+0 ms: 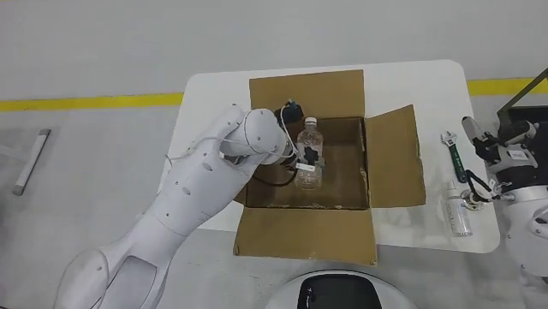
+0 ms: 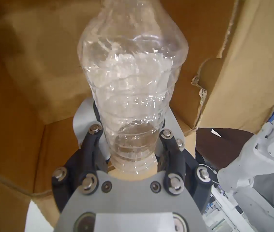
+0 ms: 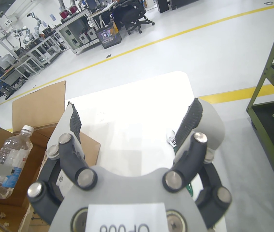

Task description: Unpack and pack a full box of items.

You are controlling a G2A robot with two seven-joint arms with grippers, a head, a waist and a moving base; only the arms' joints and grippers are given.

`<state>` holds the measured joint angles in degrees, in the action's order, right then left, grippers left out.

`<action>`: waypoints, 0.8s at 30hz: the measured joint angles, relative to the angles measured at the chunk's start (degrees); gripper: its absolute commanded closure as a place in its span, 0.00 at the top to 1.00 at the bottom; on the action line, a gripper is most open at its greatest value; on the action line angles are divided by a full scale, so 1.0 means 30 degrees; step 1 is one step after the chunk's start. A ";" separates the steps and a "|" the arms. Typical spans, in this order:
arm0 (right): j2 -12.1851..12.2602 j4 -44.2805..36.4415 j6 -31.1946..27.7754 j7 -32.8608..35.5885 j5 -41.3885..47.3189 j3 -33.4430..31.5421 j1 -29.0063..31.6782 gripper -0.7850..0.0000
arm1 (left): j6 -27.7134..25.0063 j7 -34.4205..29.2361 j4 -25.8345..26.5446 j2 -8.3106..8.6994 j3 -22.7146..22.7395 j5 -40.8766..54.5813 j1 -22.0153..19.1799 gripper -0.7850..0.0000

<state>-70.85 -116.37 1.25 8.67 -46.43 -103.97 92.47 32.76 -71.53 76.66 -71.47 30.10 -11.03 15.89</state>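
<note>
1. Worktop (image 1: 411, 78). White, round-cornered. Carries the box at its middle and two loose items near its right edge.

2. Cardboard box (image 1: 304, 232). Open-topped, all four flaps folded outward, edges torn in places. Bare brown floor and walls inside. Only content made out: the bottle below, held in the opening.

3. Clear plastic bottle (image 1: 309, 159). White cap, blue label low on the body. Sits over the box opening, cap and shoulder above the near wall as seen from the right wrist view, leaning slightly. No liquid level discernible. Judged light, thin-walled and springy, so likely to dent or squirm under a hard squeeze. Smooth and probably slippery at the shoulder. Ribbed lower body judged the best hold, since the ridges stiffen the wall and give the pads a purchase. Neck under the cap a fair second choice.

4. Left claw (image 2: 130, 136). Closed around the ribbed lower body of the bottle, one dark finger on each side, bottle base toward the palm. Grip looks centred.

5. Right claw (image 3: 135, 114). Spread wide, nothing between its ribbed pads (image 3: 75, 118). Hangs over the right part of the worktop, well apart from the box.

6. Second clear bottle (image 1: 458, 215). Lies on its side near the right edge of the worktop, outside the box. Judged equally light and liable to roll.

7. Wrench (image 1: 454, 157). Green-handled, flat on the worktop just beyond the second bottle. Stiff, and judged heavier than either bottle.
</note>
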 measured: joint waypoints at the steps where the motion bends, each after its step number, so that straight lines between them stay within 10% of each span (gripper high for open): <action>1: -0.0003 -0.0024 -0.0011 -0.0005 0.0019 0.0001 -0.0018 1.00 | 0.0156 0.0157 -0.0250 -0.0021 -0.0441 0.0249 -0.0246 0.00; 24: -0.0031 -0.0073 -0.0351 0.0125 -0.0101 -0.0015 -0.0075 1.00 | 0.0873 0.0972 -0.0704 0.0254 -0.2668 0.2000 -0.1164 0.00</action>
<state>-70.94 -116.59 0.20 9.04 -46.74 -104.02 92.24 35.38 -68.62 74.55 -70.71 22.09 -5.03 12.40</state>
